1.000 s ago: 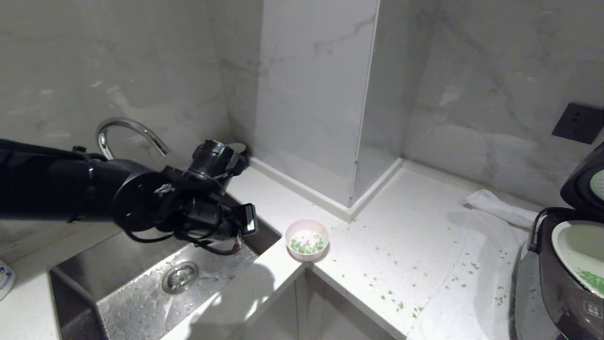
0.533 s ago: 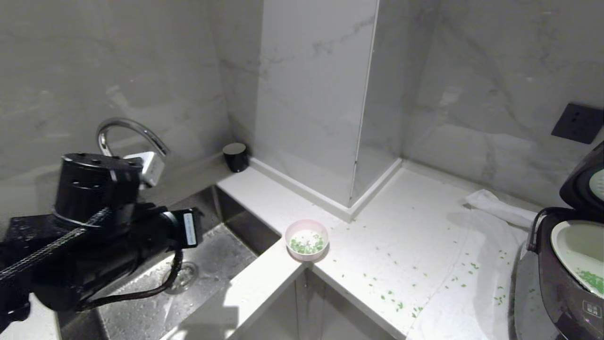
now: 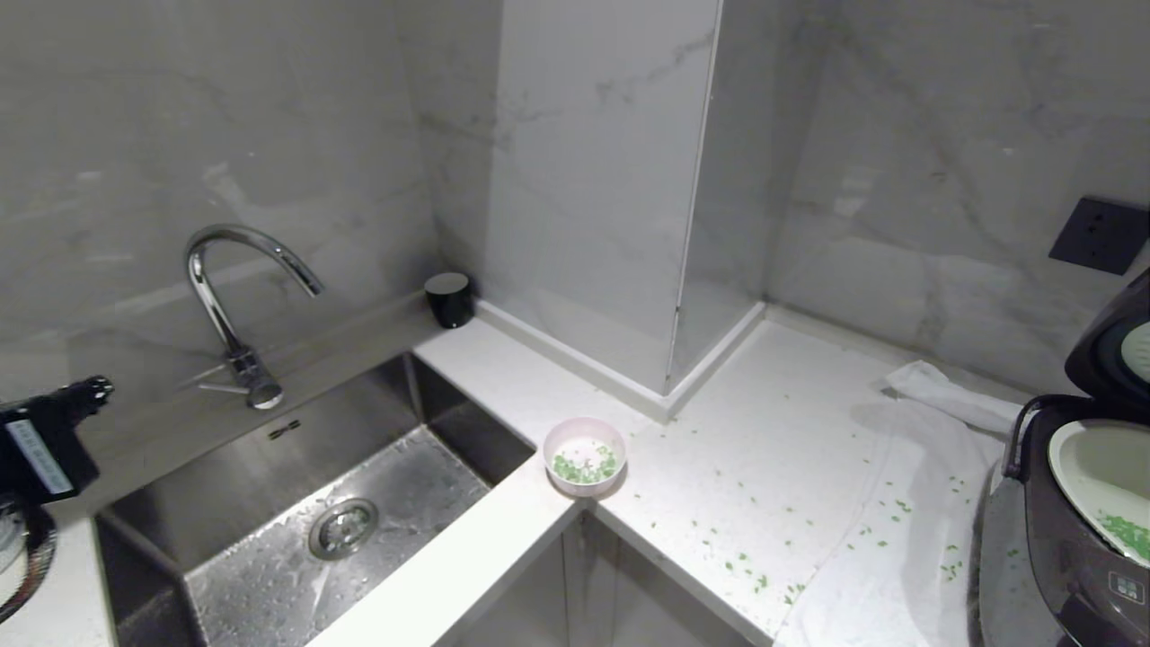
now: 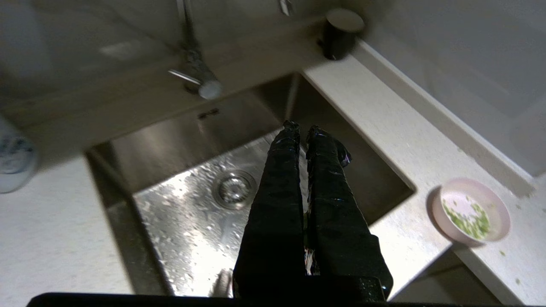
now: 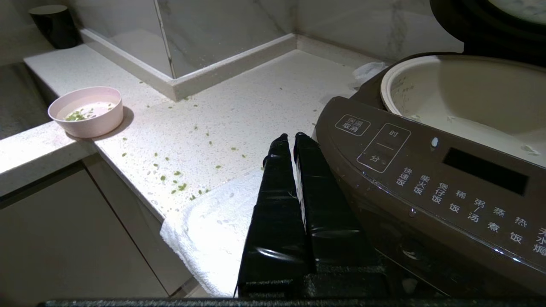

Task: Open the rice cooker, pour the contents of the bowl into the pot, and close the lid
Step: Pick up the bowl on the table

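Left arm pulled far to left edge of head view, only wrist part showing. Left end effector (image 4: 302, 128) closed, empty, nearly level. Right end effector (image 5: 290, 137) closed, empty, held low and level.

The bowl (image 3: 584, 456) sits on the surface (image 3: 764, 422) at the sink's (image 3: 296, 503) right corner; the open rice cooker (image 3: 1078, 539) stands on a towel (image 3: 898, 557) at the surface's right edge.
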Controlling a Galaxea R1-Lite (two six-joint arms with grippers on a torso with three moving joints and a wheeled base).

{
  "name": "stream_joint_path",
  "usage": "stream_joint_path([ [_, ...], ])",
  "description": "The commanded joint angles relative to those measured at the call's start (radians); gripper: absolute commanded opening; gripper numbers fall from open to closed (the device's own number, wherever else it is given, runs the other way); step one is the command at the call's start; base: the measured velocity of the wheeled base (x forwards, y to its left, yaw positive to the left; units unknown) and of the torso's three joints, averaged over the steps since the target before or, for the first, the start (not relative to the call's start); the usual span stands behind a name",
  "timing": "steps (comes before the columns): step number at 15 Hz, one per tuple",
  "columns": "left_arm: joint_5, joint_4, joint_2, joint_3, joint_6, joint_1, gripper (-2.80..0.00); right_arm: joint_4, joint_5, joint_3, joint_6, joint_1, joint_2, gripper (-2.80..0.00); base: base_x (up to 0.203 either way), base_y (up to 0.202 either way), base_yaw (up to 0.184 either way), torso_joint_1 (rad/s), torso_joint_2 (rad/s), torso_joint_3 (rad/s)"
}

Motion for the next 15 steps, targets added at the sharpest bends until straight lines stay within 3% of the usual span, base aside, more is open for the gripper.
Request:
stream_joint_path([
  [1, 0.001, 0.052, -0.228, 0.011, 0.012, 0.097, -2.80, 0.000, 0.000, 0.002, 0.000, 0.000, 0.000, -2.80, 0.000, 0.000, 0.000, 0.000, 0.00, 0.000],
  [2, 0.000, 0.075, -0.289, 0.024, 0.020, 0.159, -2.80, 0.000, 0.000, 0.002, 0.000, 0.000, 0.001, -2.80, 0.000, 0.000, 0.000, 0.000, 0.00, 0.000],
  [4, -0.005, 0.092, -0.423, 0.092, 0.052, 0.202, -2.80, 0.000, 0.000, 0.002, 0.000, 0.000, 0.001, -2.80, 0.000, 0.000, 0.000, 0.000, 0.00, 0.000],
  [8, -0.115, 0.107, -0.642, 0.236, 0.127, 0.227, -2.80, 0.000, 0.000, 0.002, 0.000, 0.000, 0.000, -2.80, 0.000, 0.000, 0.000, 0.000, 0.00, 0.000],
  [13, -0.170, 0.121, -0.892, 0.384, 0.279, 0.257, -2.80, 0.000, 0.000, 0.002, 0.000, 0.000, 0.000, -2.80, 0.000, 0.000, 0.000, 0.000, 0.00, 0.000],
  [15, -0.189, 0.133, -0.906, 0.461, 0.309, 0.258, -2.80, 0.000, 0.000, 0.002, 0.000, 0.000, -0.001, -2.80, 0.000, 0.000, 0.000, 0.000, 0.00, 0.000],
])
